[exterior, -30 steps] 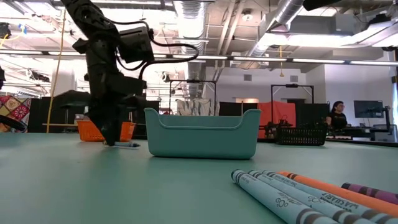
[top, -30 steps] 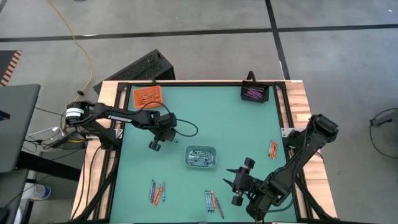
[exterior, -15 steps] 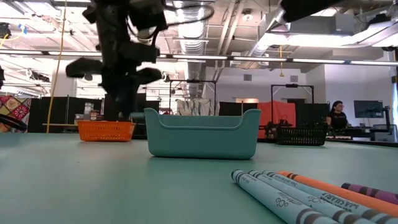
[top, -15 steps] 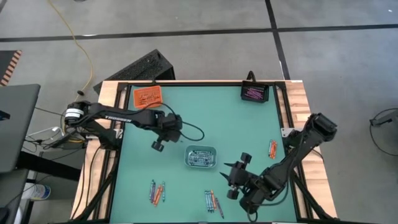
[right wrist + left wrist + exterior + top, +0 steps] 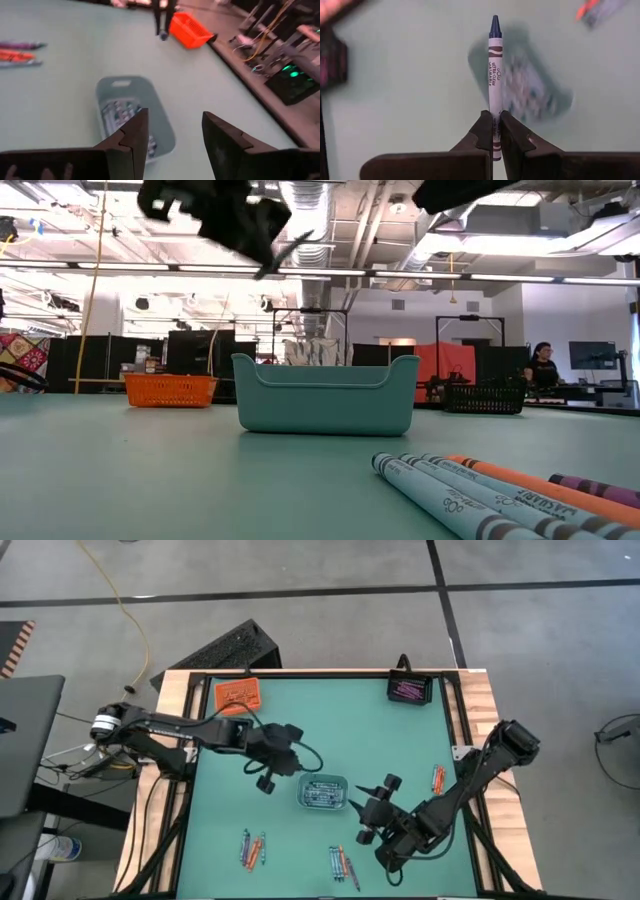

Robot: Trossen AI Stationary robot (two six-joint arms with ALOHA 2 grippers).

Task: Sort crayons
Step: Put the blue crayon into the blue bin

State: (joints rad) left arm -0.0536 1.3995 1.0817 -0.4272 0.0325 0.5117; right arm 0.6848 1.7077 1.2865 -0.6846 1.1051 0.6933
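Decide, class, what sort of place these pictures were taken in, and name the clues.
Probably a robotics lab or workshop in an open industrial hall. Clues: bare ceiling ducts and strip lights, a green work table standing on a concrete floor, and cabled electronics beside the table.

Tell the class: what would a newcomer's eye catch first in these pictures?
The left pincer, shut on a grey-blue crayon, hangs above the table beside the teal-green tray at mid-table. The right pincer, open, waits on that tray's other side.
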